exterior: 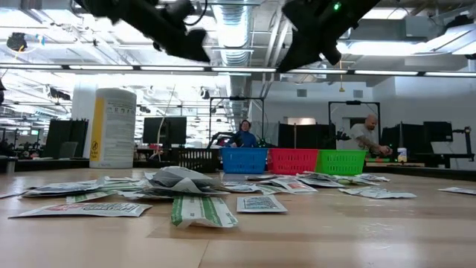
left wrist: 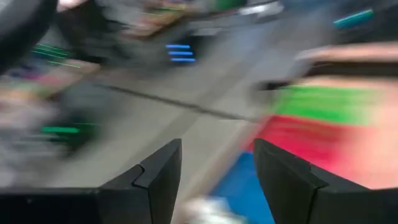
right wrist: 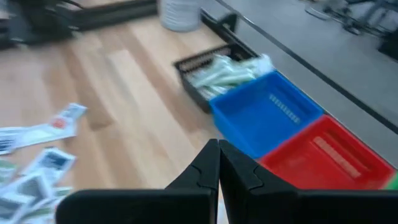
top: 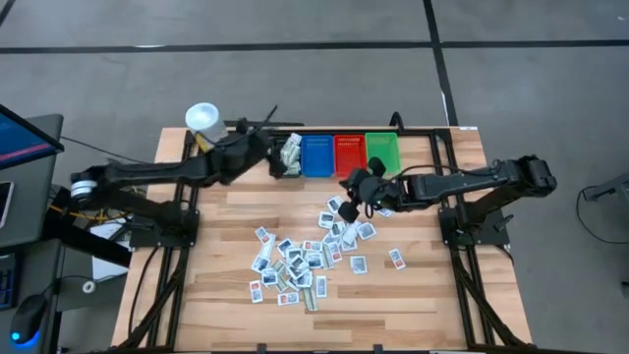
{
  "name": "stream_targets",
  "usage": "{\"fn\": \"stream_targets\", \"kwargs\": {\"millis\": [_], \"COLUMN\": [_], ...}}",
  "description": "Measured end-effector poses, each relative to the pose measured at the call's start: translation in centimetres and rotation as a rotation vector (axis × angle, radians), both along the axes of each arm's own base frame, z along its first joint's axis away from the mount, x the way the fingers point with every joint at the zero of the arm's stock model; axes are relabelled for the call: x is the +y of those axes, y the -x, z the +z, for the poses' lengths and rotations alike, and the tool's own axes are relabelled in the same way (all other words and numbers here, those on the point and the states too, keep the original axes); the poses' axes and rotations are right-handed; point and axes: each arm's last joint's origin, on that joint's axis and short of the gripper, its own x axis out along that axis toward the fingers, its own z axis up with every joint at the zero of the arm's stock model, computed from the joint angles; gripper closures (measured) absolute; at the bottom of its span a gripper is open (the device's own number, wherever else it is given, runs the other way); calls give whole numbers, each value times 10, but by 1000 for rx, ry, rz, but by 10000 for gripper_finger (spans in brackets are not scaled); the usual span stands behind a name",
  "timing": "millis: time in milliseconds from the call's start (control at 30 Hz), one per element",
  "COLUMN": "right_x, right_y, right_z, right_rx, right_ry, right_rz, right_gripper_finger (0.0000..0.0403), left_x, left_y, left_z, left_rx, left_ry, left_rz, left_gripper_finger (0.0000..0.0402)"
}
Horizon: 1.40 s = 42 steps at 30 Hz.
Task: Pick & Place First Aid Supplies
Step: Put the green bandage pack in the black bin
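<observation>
scattered across the middle of the wooden tabletop (top: 413, 305): first aid supplies (top: 295, 265), a loose heap of flat packets at lower centre of the high frame. just above the heap's upper right edge, right pincer (top: 348, 181), fingers pressed together, pinching nothing visible. farther up, along the back edge: black bin (top: 287, 155) with pale packets inside, then blue bin (top: 317, 154), red bin (top: 350, 152), green bin (top: 382, 149). over the black bin, left pincer (left wrist: 217, 180), part open, empty. upper left, white tub (top: 203, 121).
</observation>
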Motion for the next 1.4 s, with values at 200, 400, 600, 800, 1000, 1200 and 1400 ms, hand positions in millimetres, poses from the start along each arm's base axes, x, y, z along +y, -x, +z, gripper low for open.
{"fn": "stream_targets", "kwargs": {"millis": [200, 400, 600, 800, 1000, 1200, 1400], "right_x": [19, 39, 57, 68, 72, 86, 102], "right_y": [0, 2, 5, 4, 4, -11, -31], "right_z": [2, 2, 3, 5, 4, -20, -55], "right_rx": [-26, -53, -66, -84, -74, -7, 63], "right_ry": [-4, -42, -61, -154, -187, -208, -193], "right_rz": [66, 109, 183, 324, 382, 457, 486], "right_gripper_finger": [403, 403, 403, 403, 402, 366, 312], "left_x": [-32, -63, -93, -116, -133, -140, -142], "left_y": [23, 44, 60, 64, 68, 69, 62], "left_z": [9, -12, -25, -29, -26, -24, -27], "left_rx": [-161, -149, -139, -151, -185, -203, -207], "left_ry": [395, 609, 736, 741, 705, 693, 705], "left_rz": [-517, -763, -866, -835, -833, -834, -830], "left_gripper_finger": [202, 202, 202, 202, 202, 202, 202]}}
